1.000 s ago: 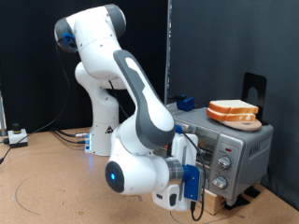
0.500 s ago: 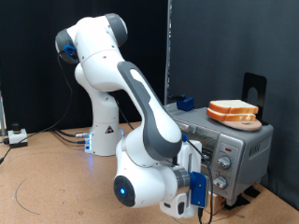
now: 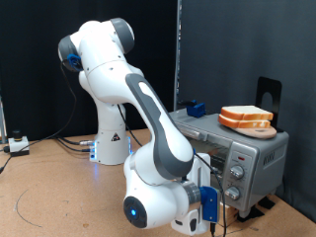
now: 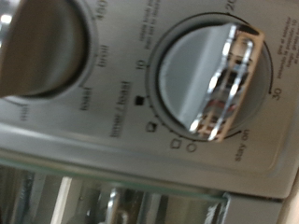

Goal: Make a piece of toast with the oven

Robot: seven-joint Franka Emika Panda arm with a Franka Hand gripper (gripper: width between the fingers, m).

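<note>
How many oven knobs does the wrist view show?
2: one timer knob fully in frame with a chrome grip, another knob cut off at the picture's edge. More may lie outside the frame. The claw itself doesn't show.

A brown wooden surface (image 3: 49, 188) is carrying the whole setup in the exterior view. The white robot base (image 3: 111, 146) is standing on it toward the back, with cables (image 3: 69, 144) trailing beside it. The silver oven (image 3: 237, 158) is sitting at the exterior view's right. A small white box (image 3: 17, 144) is lying at the left edge.
</note>
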